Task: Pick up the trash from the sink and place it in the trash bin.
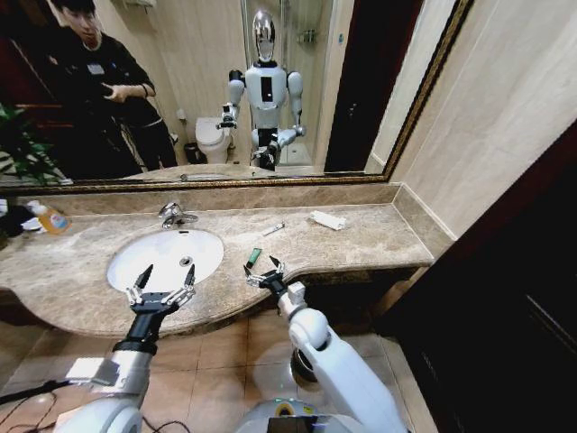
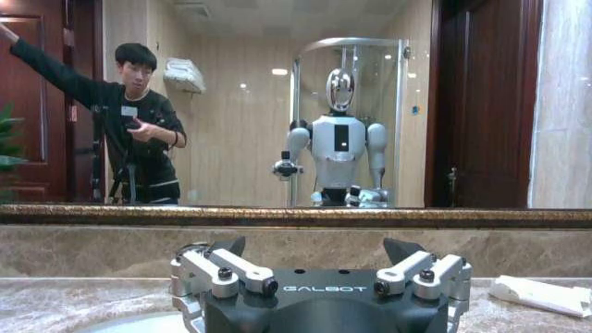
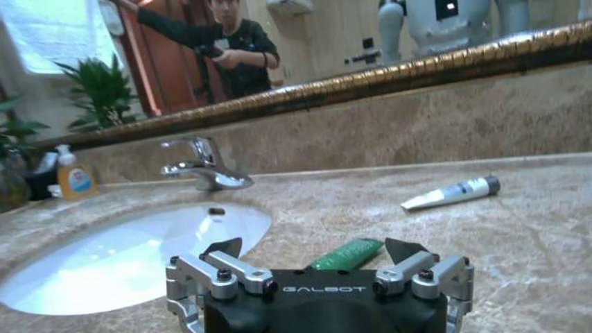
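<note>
The sink sits in a marble counter under a mirror, its basin holding no trash that can be made out. The trash lies on the counter to its right: a flat white box far back, a white tube nearer, and a green tube nearest the front edge.

The right gripper hangs just short of the green tube, fingers spread and empty. The tube lies straight ahead of it, its long axis running roughly away from the gripper toward the mirror, so this arm is clearly the nearer. The left gripper hovers over the sink's front rim, also spread and empty.

The green tube's near end is hidden behind the right gripper in the wrist view.
</note>
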Robot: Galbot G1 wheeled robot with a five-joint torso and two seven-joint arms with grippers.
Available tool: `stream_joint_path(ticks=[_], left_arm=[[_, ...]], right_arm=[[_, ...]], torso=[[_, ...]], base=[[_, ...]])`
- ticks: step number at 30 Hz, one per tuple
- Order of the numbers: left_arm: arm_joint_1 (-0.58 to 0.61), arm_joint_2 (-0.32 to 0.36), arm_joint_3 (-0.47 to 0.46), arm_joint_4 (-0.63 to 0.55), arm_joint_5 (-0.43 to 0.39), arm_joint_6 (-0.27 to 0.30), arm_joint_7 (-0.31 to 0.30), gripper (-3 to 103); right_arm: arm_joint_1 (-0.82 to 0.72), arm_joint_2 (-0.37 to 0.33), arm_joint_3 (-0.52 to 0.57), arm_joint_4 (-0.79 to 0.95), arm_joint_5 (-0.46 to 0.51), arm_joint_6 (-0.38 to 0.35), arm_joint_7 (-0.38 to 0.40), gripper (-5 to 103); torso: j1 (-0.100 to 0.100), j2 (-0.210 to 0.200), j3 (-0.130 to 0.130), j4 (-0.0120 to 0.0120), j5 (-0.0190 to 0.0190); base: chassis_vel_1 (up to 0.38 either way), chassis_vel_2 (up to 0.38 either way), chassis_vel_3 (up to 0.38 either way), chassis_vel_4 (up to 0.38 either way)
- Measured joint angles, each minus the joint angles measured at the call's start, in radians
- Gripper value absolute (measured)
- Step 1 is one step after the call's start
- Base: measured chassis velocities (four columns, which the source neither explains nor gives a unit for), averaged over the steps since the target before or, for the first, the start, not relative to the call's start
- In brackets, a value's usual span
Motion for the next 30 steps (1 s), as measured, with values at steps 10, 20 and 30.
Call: stream_joint_path(ticks=[10,20,30], left_arm=[[0.000,0.000,0.000,0.000,0.000,0.000,0.000,100],[0.000,0.000,0.000,0.000,0.000,0.000,0.000,100],[0.000,0.000,0.000,0.000,0.000,0.000,0.000,100]], right_arm=[[0.067,0.066,-0.033,-0.092,-0.010,-0.023,0.075,100],[0.109,0.114,-0.039,-0.180,-0.054,-0.034,0.159,100],[0.097,0.125,-0.039,-0.189,-0.071,-0.036,0.183,100]], torso=[[0.000,0.000,0.000,0.0000,0.0001],[0.000,0.000,0.000,0.0000,0.0002],[0.000,0.000,0.000,0.0000,0.0003]], base=[[0.000,0.000,0.000,0.000],[0.000,0.000,0.000,0.000],[0.000,0.000,0.000,0.000]])
